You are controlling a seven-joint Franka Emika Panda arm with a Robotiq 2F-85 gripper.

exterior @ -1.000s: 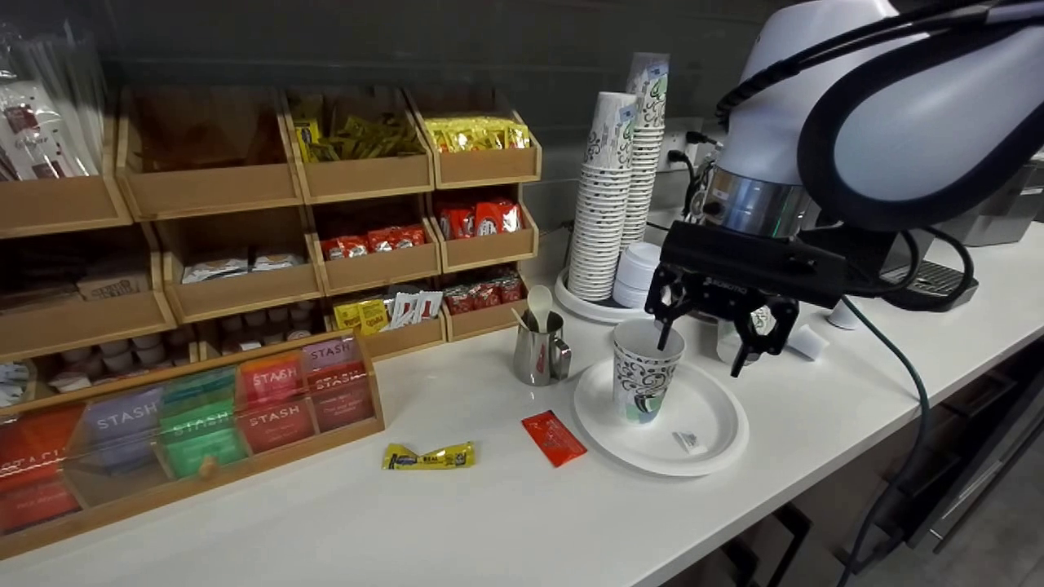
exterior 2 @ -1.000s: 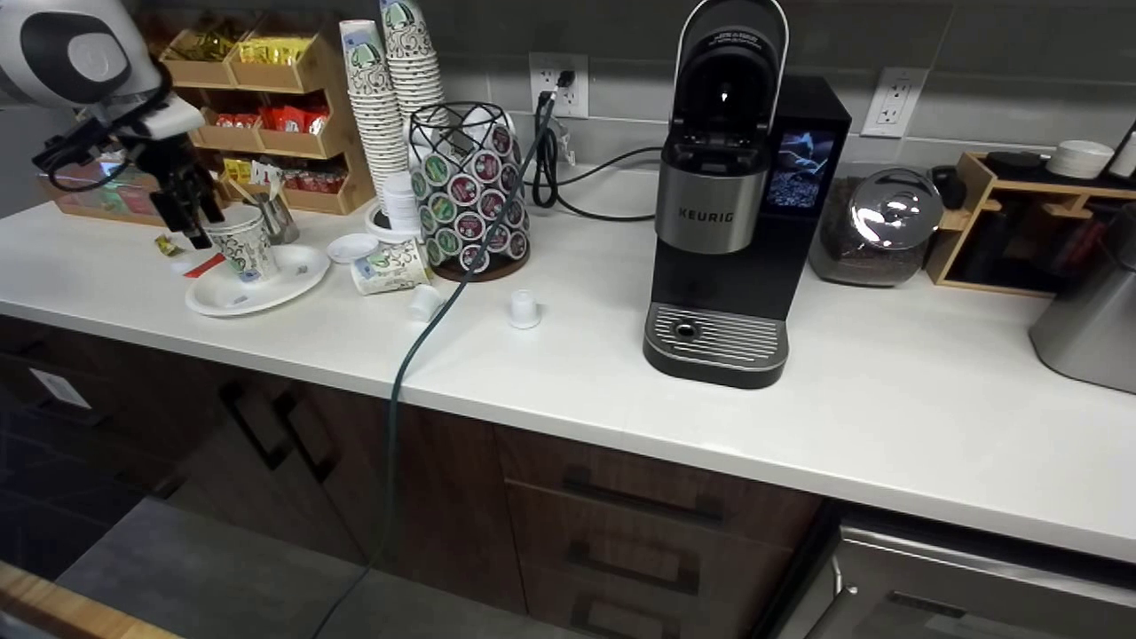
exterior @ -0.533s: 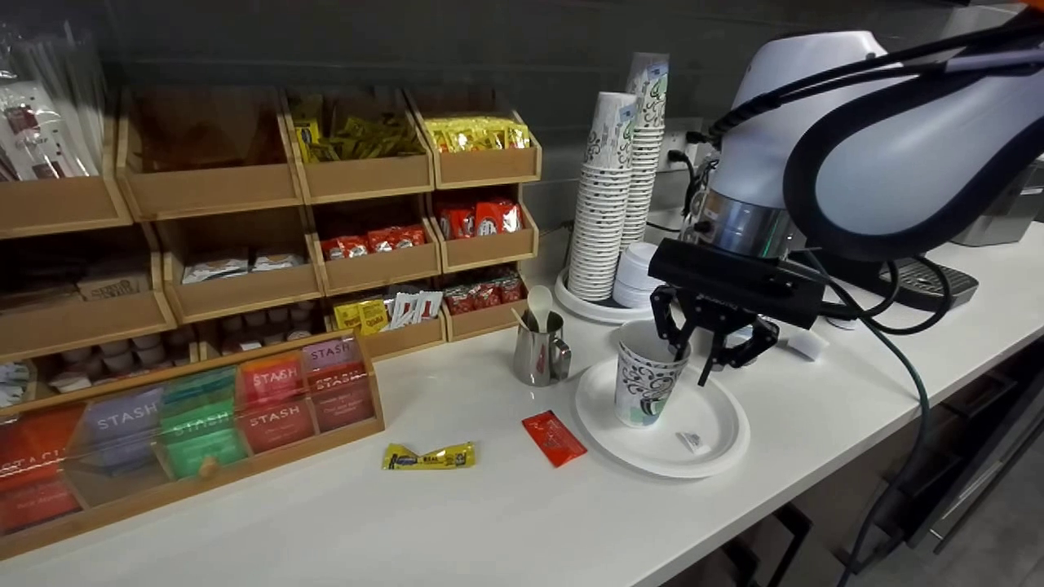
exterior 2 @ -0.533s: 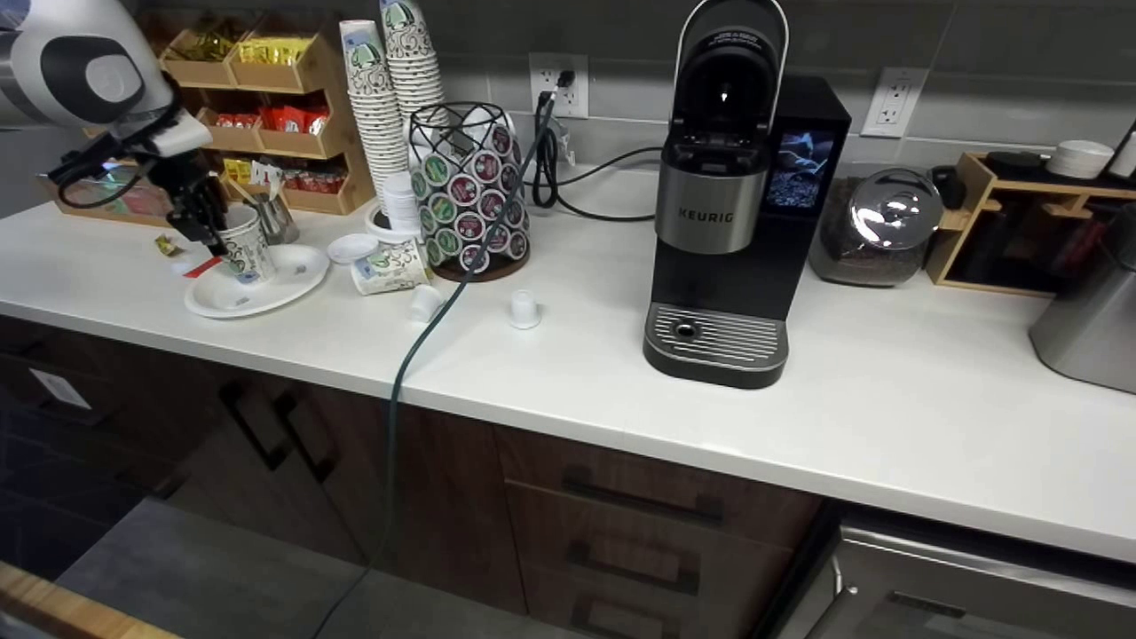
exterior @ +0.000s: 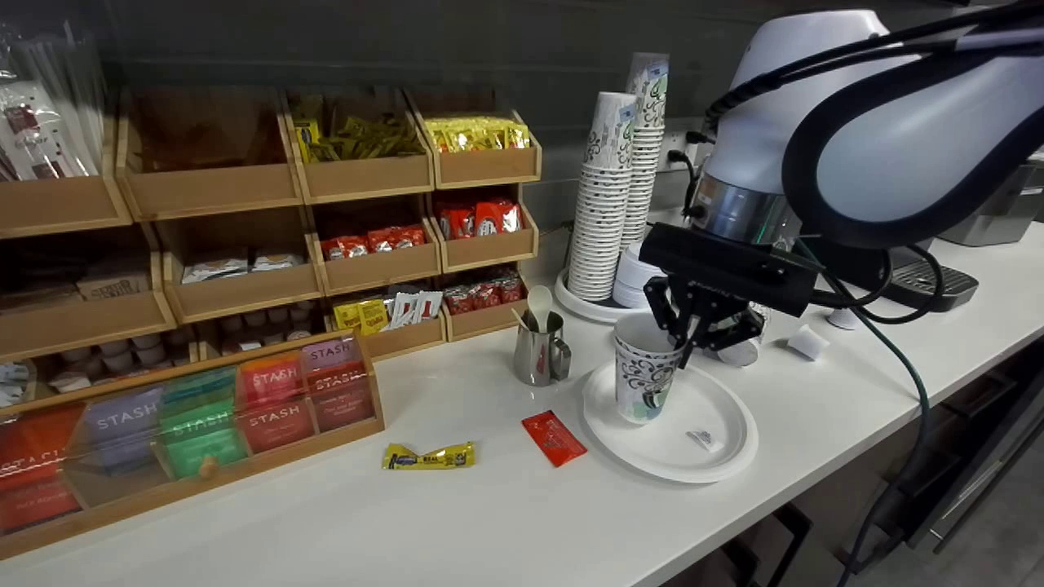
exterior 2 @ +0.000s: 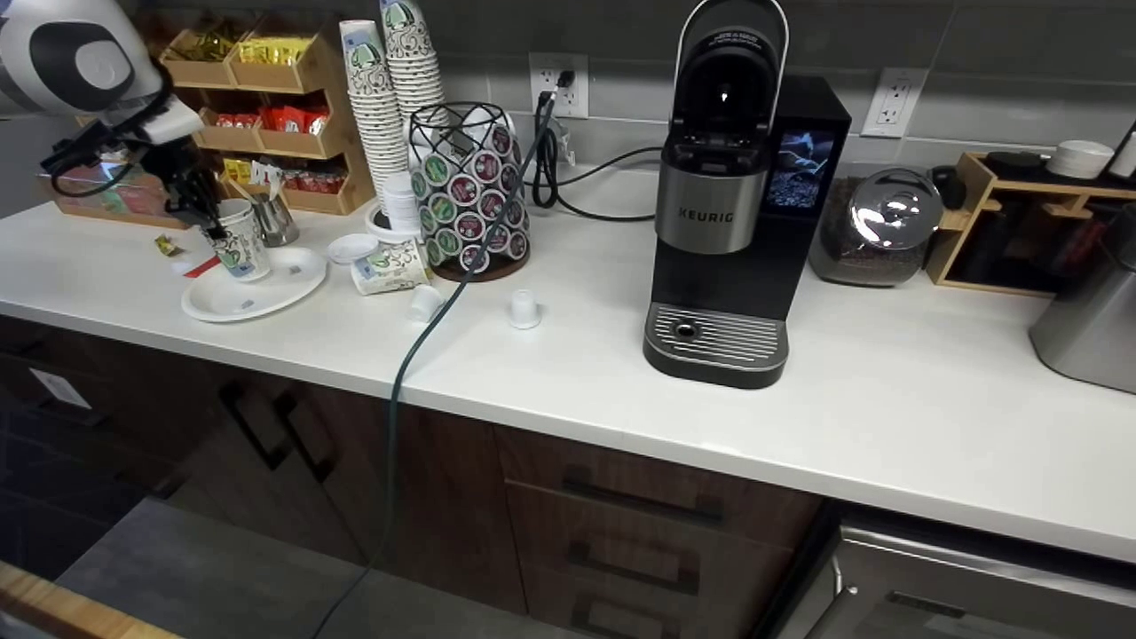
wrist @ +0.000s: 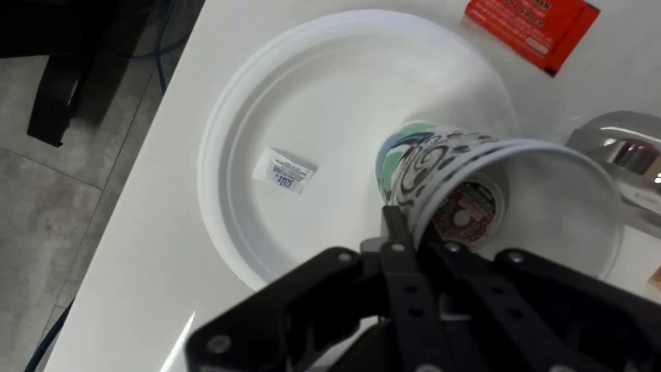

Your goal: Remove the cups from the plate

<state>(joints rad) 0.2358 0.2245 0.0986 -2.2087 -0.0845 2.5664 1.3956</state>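
The cups, white paper with a dark scroll pattern and a doubled rim that looks like one nested in another, stand on the round white plate, tilted slightly. My gripper is shut on the near side of their wall: one finger is outside, and the other goes down inside the rim. A coffee pod with a red lid sits within. In both exterior views the cups are over the plate, and their base touches it. A salt packet lies on the plate.
A metal pitcher stands close behind the cups. A red packet lies beside the plate. Tall cup stacks, a pod rack and a cup on its side are nearby. The counter's front edge is close.
My open gripper has come down to the cups' rim and shut on their wall. The cups now lean a little, and the plate has slid slightly toward the counter's front edge.
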